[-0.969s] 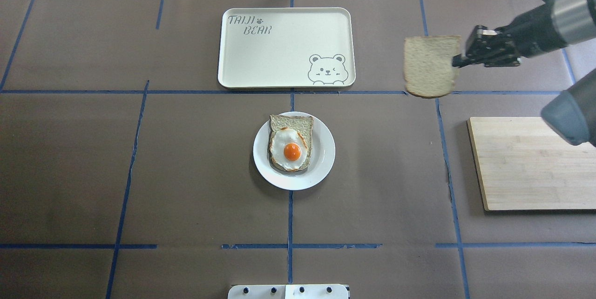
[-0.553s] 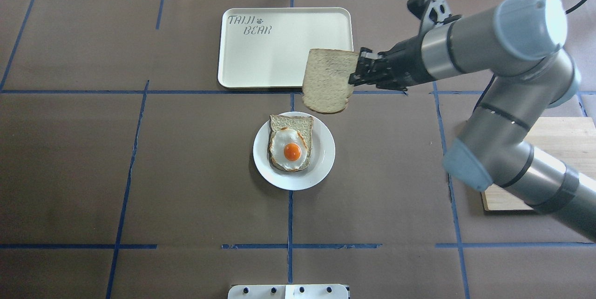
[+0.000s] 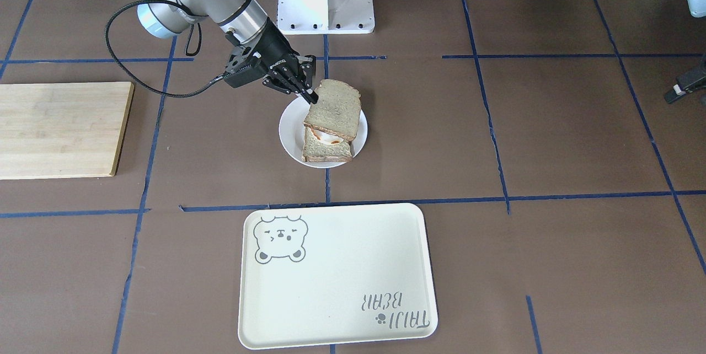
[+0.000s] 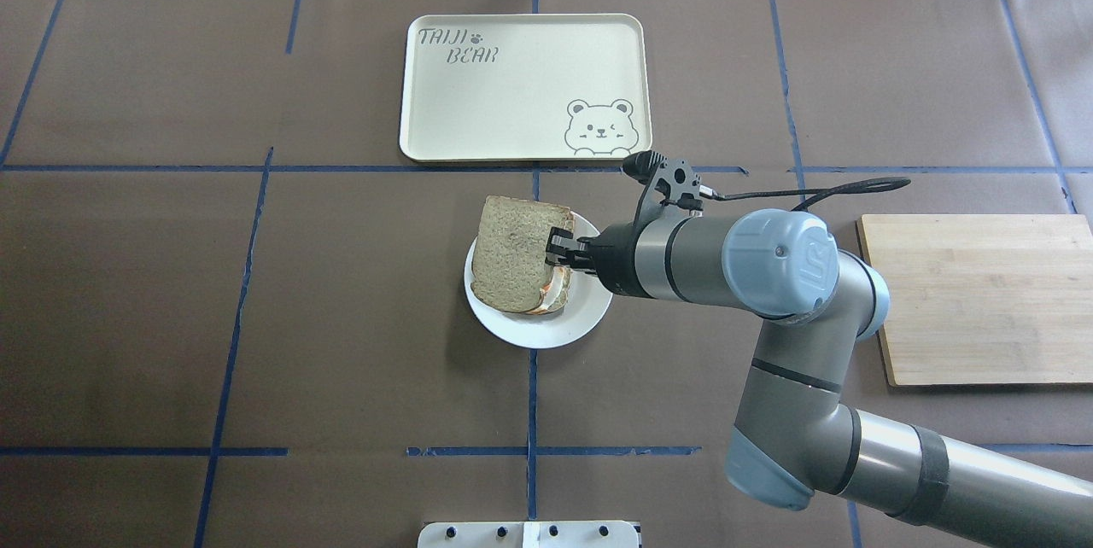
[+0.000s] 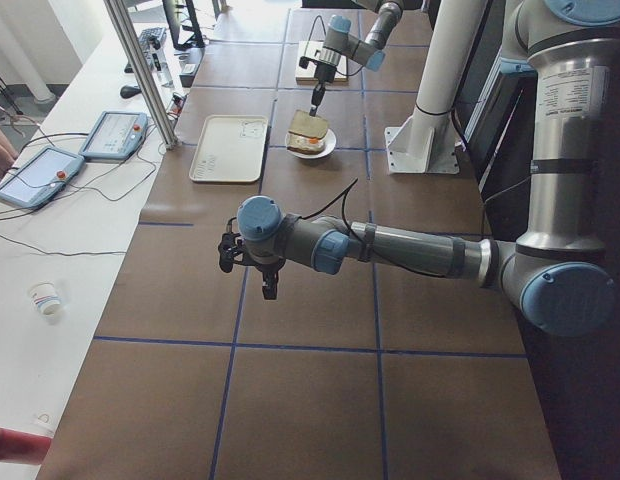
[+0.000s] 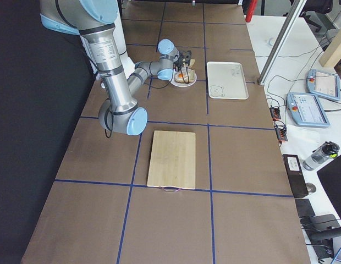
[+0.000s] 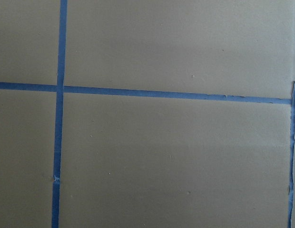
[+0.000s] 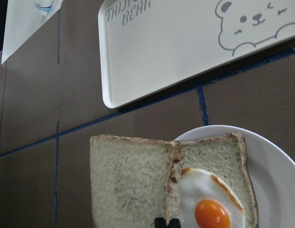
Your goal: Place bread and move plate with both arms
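My right gripper [image 4: 557,254] is shut on the near right edge of the plain bread slice [image 4: 511,253]. It holds the slice tilted, low over the egg-topped slice [image 3: 325,151] on the white plate [image 4: 536,335]. The front view shows the gripper [image 3: 312,95], the bread [image 3: 333,103] and the plate [image 3: 287,136]. In the right wrist view the bread [image 8: 131,185] hangs beside the egg [image 8: 213,213]. My left gripper [image 5: 269,287] hangs over bare table far to the left; I cannot tell whether it is open or shut.
The cream bear tray [image 4: 521,87] lies just beyond the plate. A wooden cutting board [image 4: 982,300] lies at the right. My right arm's elbow [image 4: 777,262] reaches between board and plate. The left wrist view shows only brown table with blue tape lines [image 7: 59,118].
My right arm has carried the bread from the far right, past the tray's near edge, down to just above the egg slice on the plate. The gripper has stayed shut on it.
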{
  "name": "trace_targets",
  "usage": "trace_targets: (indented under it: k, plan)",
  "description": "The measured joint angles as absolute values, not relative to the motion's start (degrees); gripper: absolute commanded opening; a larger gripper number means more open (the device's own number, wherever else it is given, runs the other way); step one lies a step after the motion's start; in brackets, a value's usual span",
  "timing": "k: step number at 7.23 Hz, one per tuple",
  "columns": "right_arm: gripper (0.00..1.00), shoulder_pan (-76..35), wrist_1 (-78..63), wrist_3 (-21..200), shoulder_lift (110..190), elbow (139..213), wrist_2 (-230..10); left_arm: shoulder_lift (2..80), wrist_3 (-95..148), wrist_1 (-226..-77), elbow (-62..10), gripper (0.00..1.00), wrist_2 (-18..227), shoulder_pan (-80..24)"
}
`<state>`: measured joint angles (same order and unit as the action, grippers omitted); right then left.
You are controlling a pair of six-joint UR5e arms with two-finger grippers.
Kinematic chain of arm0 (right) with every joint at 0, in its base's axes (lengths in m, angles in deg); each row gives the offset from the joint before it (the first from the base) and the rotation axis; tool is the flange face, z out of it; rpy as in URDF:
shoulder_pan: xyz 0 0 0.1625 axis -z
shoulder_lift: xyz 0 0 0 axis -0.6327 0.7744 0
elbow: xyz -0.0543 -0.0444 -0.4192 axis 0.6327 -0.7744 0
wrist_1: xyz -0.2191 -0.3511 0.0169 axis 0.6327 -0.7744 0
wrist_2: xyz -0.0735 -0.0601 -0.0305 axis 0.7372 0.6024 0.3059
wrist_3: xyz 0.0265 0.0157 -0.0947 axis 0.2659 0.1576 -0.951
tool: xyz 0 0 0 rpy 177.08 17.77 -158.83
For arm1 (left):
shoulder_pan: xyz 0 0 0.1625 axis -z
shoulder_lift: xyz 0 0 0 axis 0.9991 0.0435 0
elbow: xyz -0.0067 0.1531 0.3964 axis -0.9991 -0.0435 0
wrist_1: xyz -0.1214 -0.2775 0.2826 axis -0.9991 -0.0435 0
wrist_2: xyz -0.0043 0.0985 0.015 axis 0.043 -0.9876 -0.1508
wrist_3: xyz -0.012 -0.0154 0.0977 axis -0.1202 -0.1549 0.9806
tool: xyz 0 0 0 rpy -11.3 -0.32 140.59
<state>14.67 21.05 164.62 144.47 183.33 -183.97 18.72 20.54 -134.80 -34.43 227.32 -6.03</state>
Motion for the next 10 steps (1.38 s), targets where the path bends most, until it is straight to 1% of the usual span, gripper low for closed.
trace_targets:
  k: [2, 3, 4, 5, 8, 10]
  plan:
    - [0.01, 15.6, 21.2, 164.0, 145.2, 181.5, -183.2, 18.8, 19.8, -134.8, -34.5, 1.00, 227.7, -6.1]
    - [0.06, 15.7, 21.2, 163.7, 145.5, 180.9, -183.1, 18.8, 19.7, -134.8, -34.4, 1.00, 227.8, -6.2]
    - [0.49, 15.7, 21.2, 163.5, 145.6, 180.1, -183.0, 18.8, 19.7, -134.8, -34.4, 1.00, 227.8, -6.3]
    - [0.99, 15.7, 21.2, 163.3, 145.5, 179.4, -183.0, 18.8, 19.7, -134.8, -34.4, 1.00, 227.8, -6.5]
    - [1.00, 13.9, 20.8, 164.1, 145.0, 179.6, -183.6, 20.2, 15.7, -139.0, -34.5, 1.00, 227.8, -10.1]
    - [1.00, 8.8, 16.5, 163.9, 145.3, 180.5, -188.6, 22.8, 2.7, -147.7, -34.3, 1.00, 227.4, -16.5]
